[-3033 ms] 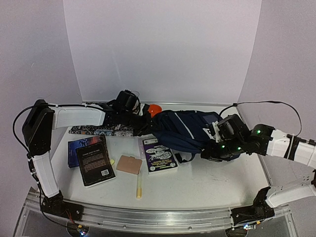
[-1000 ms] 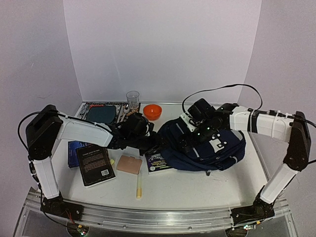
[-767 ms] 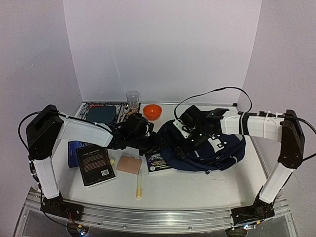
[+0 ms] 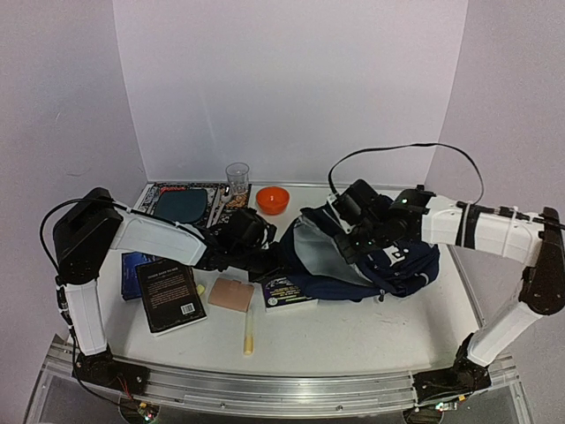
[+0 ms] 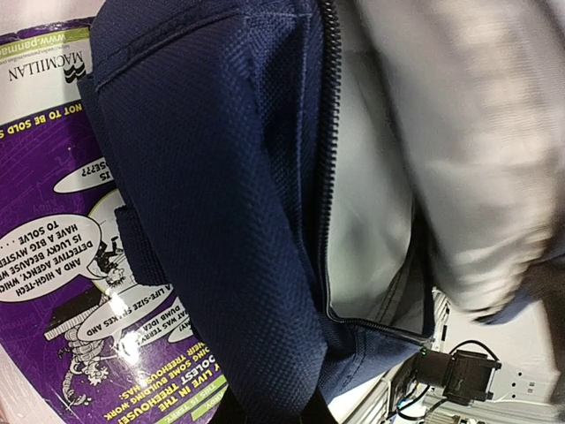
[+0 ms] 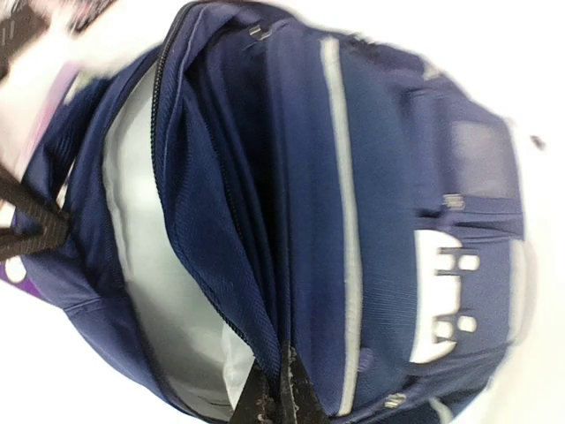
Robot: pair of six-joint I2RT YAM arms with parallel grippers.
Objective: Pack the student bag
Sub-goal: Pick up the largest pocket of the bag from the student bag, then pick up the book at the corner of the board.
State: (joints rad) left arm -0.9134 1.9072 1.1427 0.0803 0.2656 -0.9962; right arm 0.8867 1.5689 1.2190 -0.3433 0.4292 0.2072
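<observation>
Toward the right half of the tabletop, midway between its far and near edges, the student bag [image 4: 397, 263] is lying on its side, main zip parted and pale lining showing. The left gripper [image 4: 274, 256] is pinching the left lip of the opening, jaws apparently clenched on the fabric, though its wrist view shows only their tips. The right gripper [image 4: 347, 244] is clamping the opposite flap. A purple book [image 4: 284, 291] is lying partly pinned beneath the bag. Either lip slipping free would let the mouth sag shut, and any pull risks dragging that book along.
</observation>
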